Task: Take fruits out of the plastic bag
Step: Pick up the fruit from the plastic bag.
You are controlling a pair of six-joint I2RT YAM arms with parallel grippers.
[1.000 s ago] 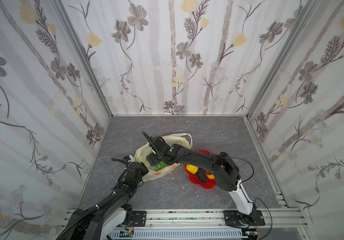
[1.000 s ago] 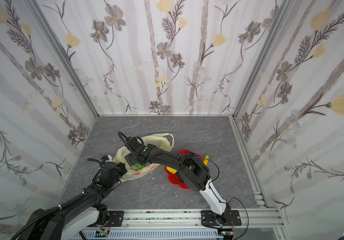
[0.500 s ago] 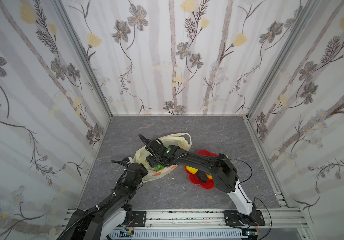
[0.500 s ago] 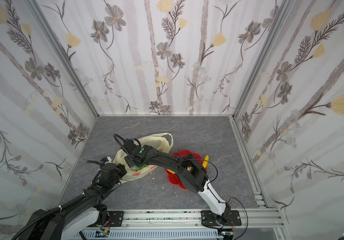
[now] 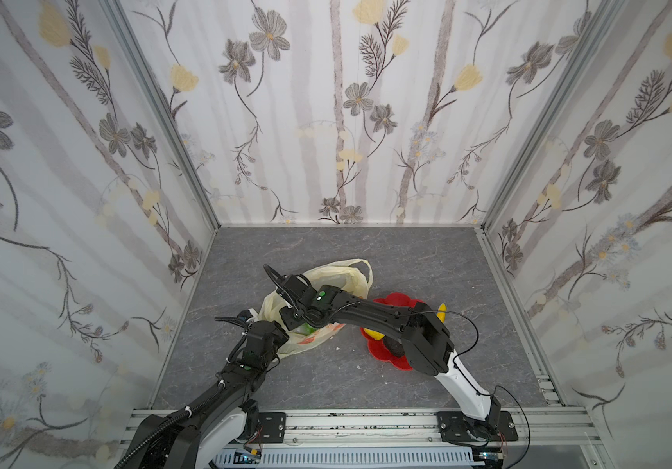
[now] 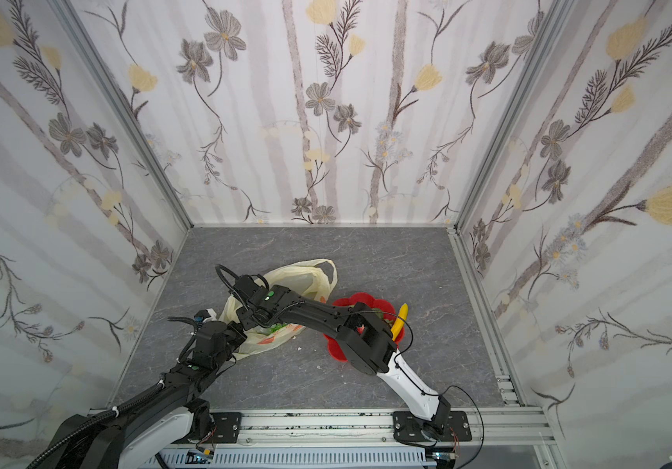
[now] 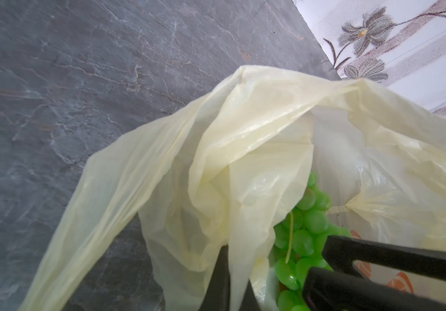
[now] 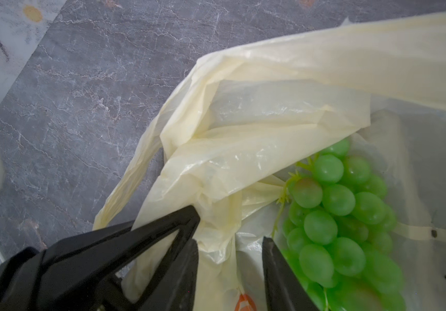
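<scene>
Presently holds the plastic bag [image 7: 256, 129] open on the table [image 7: 81, 80], to bare the green grape bunch [image 8: 337, 215] inside; does so with left gripper [image 7: 236, 290] clamped on its film; reaches in with right gripper [image 8: 231, 242], jaws apart beside the grapes, gripping nothing yet.

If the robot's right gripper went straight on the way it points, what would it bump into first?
Probably a crumpled fold of the plastic bag, which lies right ahead of the right gripper. The green grapes sit off to one side, though depth is hard to judge.
</scene>
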